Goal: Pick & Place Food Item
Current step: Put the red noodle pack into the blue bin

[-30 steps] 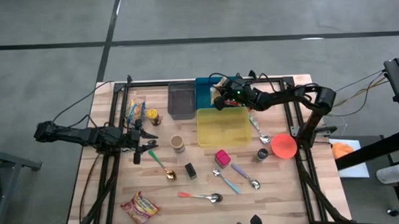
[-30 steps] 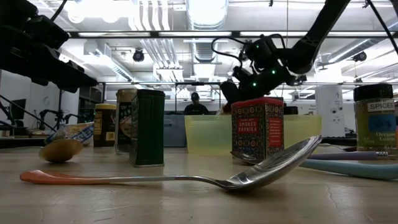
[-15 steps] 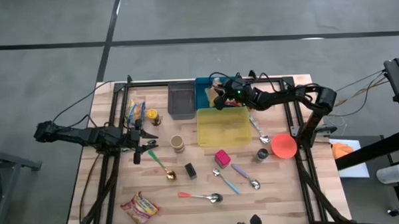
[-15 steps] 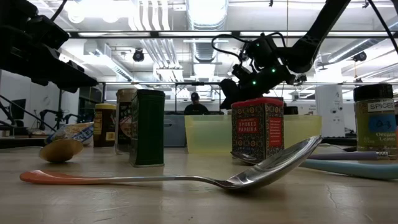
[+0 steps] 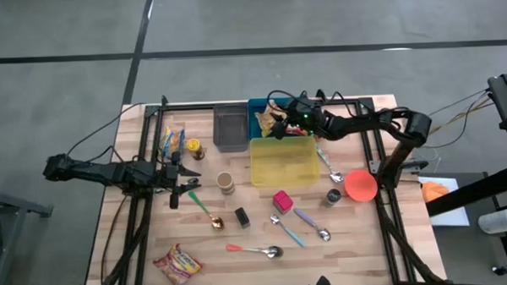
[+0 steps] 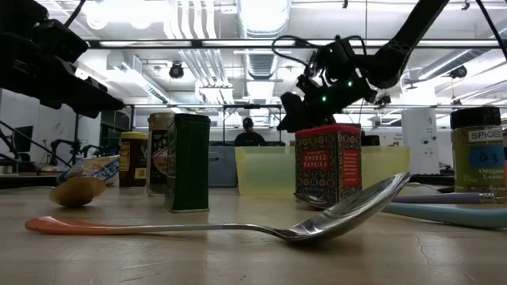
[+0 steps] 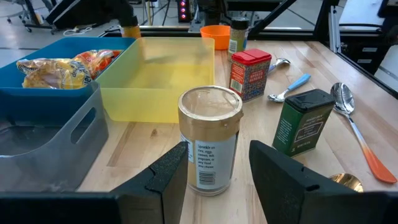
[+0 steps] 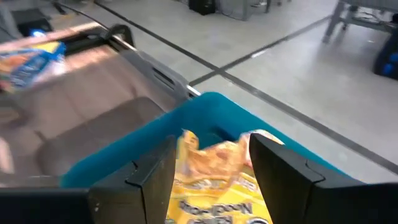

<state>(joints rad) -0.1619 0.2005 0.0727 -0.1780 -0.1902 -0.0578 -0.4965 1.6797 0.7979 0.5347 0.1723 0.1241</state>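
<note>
Lit evenly from overhead by ceiling strip lights [image 6: 261, 16], blown out to white glare in the low view; soft, short shadows on the wooden table [image 5: 358, 240] seen from above; bright highlights on the near spoon [image 6: 348, 210], slightly soft at close range; right wrist view motion-blurred throughout; left wrist view sharp on the jar [image 7: 209, 140], background softer.

Overhead camera: looking straight down at whole table [image 5: 110, 156]. Low camera: looking level across it. Wrist cameras: looking close; both showing blue bin [image 7: 37, 96].
</note>
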